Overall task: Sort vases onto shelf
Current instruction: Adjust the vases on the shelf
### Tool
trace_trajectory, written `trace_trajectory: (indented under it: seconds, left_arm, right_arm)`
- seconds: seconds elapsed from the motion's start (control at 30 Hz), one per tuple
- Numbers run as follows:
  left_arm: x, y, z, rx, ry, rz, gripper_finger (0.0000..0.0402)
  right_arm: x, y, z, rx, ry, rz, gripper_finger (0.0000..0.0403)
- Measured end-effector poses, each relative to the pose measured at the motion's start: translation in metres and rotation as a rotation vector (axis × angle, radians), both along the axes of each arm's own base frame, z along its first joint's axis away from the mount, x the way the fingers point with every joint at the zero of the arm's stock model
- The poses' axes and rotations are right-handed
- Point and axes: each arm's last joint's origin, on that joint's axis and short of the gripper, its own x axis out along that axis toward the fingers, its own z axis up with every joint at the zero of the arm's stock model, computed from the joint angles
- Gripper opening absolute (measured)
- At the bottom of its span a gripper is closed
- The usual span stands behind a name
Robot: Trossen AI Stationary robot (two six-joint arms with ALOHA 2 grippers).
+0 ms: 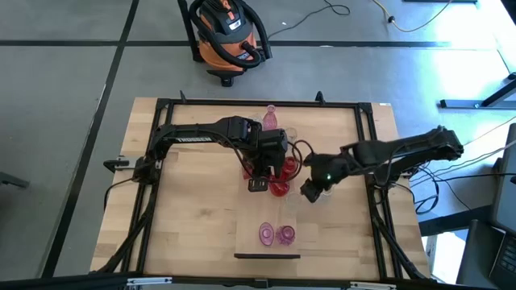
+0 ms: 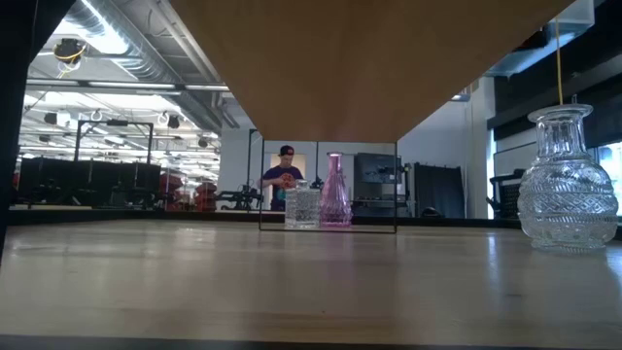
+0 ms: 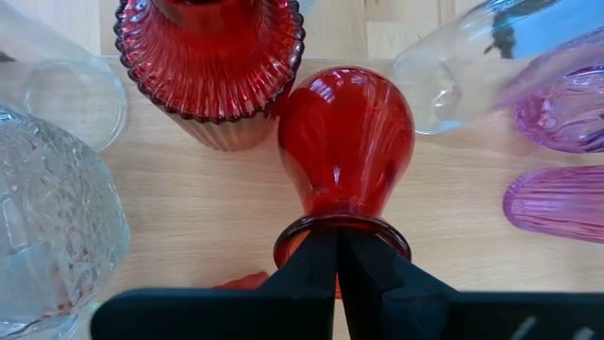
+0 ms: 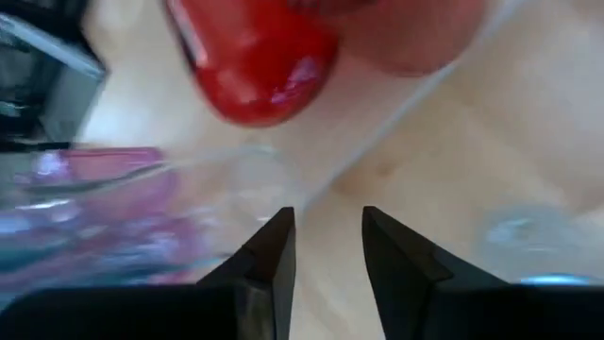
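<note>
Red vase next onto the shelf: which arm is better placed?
Left. Its gripper is already closed at the smooth red vase's rim. The right gripper is open beside a clear vase, gripping nothing.

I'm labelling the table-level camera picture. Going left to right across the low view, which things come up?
Person in the room behind → small clear cut-glass vase → tall pink vase → large clear patterned vase at the right edge.
</note>
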Motion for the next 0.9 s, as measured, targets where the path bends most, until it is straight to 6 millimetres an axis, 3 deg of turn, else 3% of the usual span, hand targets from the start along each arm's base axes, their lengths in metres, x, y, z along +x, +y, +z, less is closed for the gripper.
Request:
trace_trajectory:
  seconds: [0.2,0.5,0.9]
  left_arm:
    - [-0.002,0.0,-0.001,-0.001,0.018,0.002,0.0]
    - [-0.001,0.0,-0.001,-0.002,0.018,0.003,0.0]
    - [-0.001,0.0,-0.001,-0.002,0.015,0.003,0.0]
  right_arm:
    - [0.004,0.01,-0.019,0.027,-0.026,-0.162,0.0092]
    - [0.004,0.012,-0.02,0.02,-0.042,-0.267,0.0006]
    - [0.008,0.011,-0.02,0.018,-0.068,-0.304,0.0003]
